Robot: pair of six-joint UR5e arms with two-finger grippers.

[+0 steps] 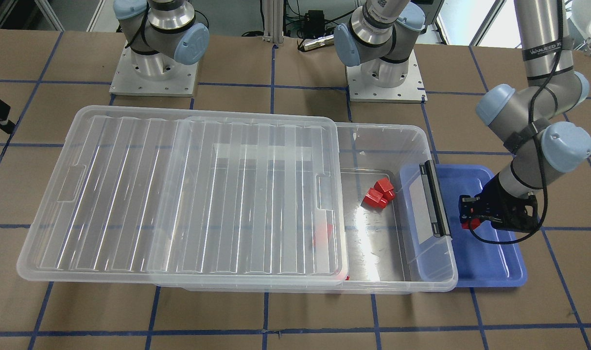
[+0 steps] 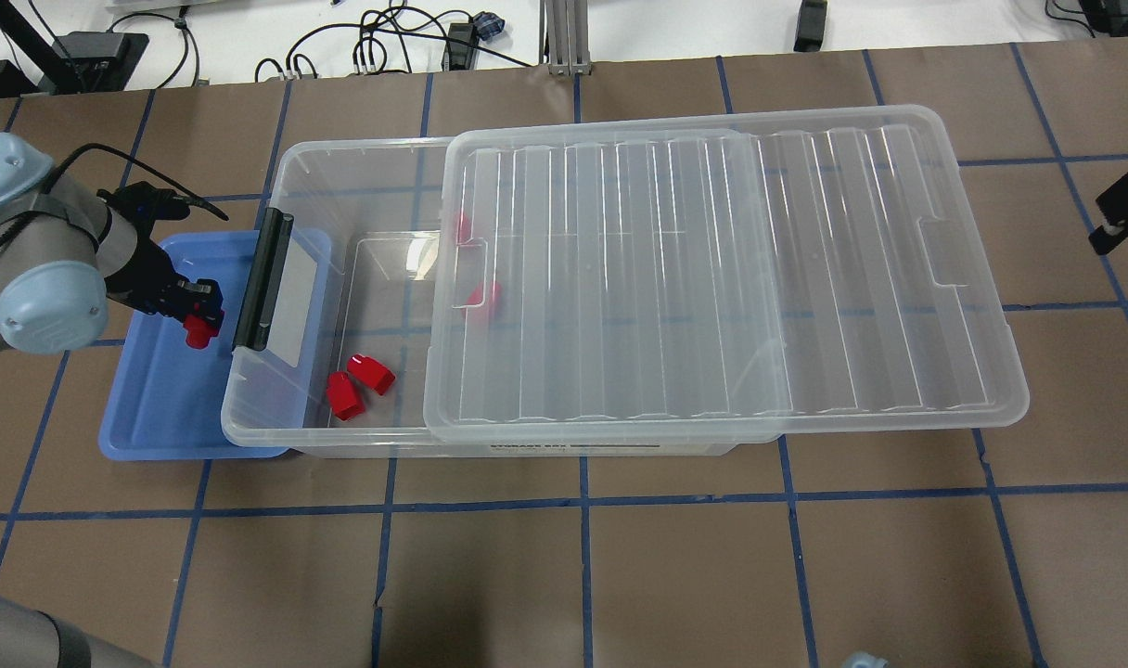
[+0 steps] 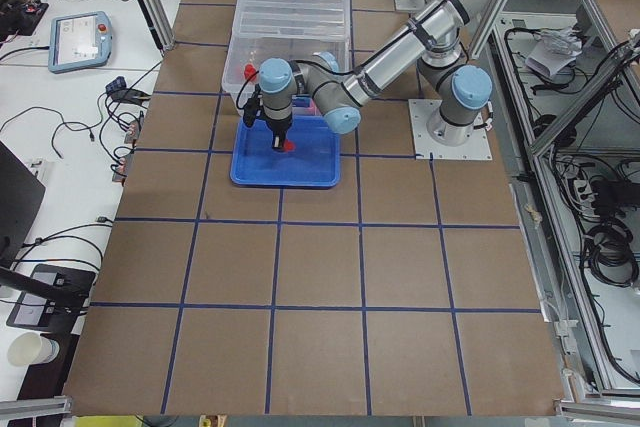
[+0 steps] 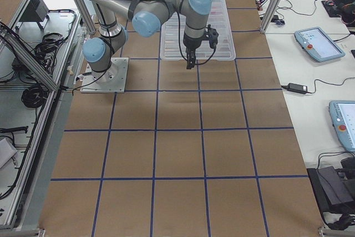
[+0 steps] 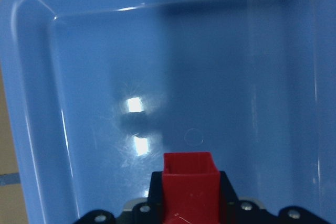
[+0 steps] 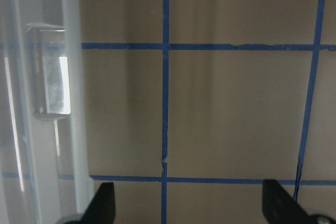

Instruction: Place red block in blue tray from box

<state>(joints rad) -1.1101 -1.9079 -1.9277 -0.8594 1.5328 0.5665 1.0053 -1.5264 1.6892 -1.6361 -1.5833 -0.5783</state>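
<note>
My left gripper [image 2: 196, 320] is shut on a red block [image 2: 196, 333] and holds it just above the floor of the blue tray [image 2: 156, 417]. In the left wrist view the block [image 5: 190, 182] sits between the fingers over the tray floor [image 5: 79, 77]. The clear box [image 2: 378, 443] lies beside the tray, its end with the black latch handle [image 2: 260, 288] overlapping the tray rim. Its lid [image 2: 712, 278] is slid toward my right, so the left end is uncovered. Two more red blocks [image 2: 358, 382] lie in the open end, and others show blurred under the lid [image 2: 483, 297]. My right gripper [image 6: 191, 205] is open and empty over bare table.
The lid overhangs the box's right end [image 1: 47, 262]. The right gripper [image 2: 1116, 213] hangs just past that lid end. Both arm bases [image 1: 154, 73] stand behind the box. The table is brown with blue tape lines [image 2: 583, 506].
</note>
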